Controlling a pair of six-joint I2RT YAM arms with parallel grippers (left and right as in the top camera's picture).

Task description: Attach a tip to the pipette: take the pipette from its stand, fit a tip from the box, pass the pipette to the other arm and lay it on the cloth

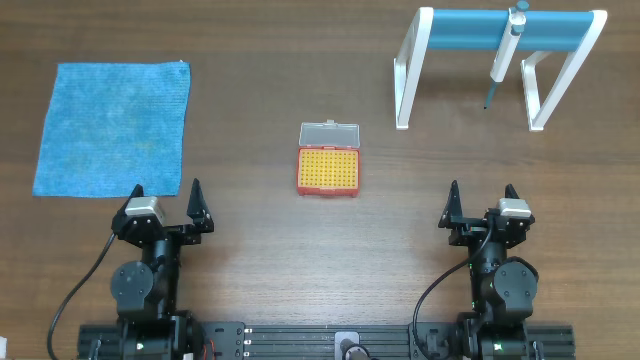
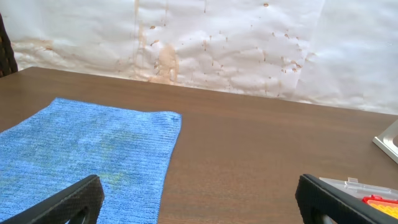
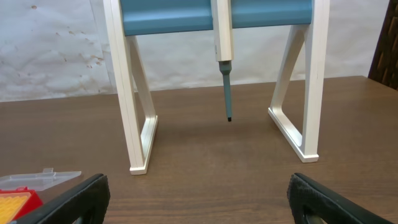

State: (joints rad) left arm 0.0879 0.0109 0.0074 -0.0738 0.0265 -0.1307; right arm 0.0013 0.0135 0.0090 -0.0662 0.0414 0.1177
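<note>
The cloth (image 1: pixel 113 130) is lying far left, the stand (image 1: pixel 470 30) sitting far right. The left gripper (image 1: pixel 166 187) and right gripper (image 1: pixel 482 187) are hovering near their bases, spread wide, gripping nothing. The tip box (image 1: pixel 328 165) is lying open at centre; the pipette (image 3: pixel 224 37) is hanging upright on the stand.

Wide gap between stand (image 1: pixel 470 30) legs fronts hanging pipette (image 1: pixel 502 60); tip box (image 1: pixel 328 172) well apart.
</note>
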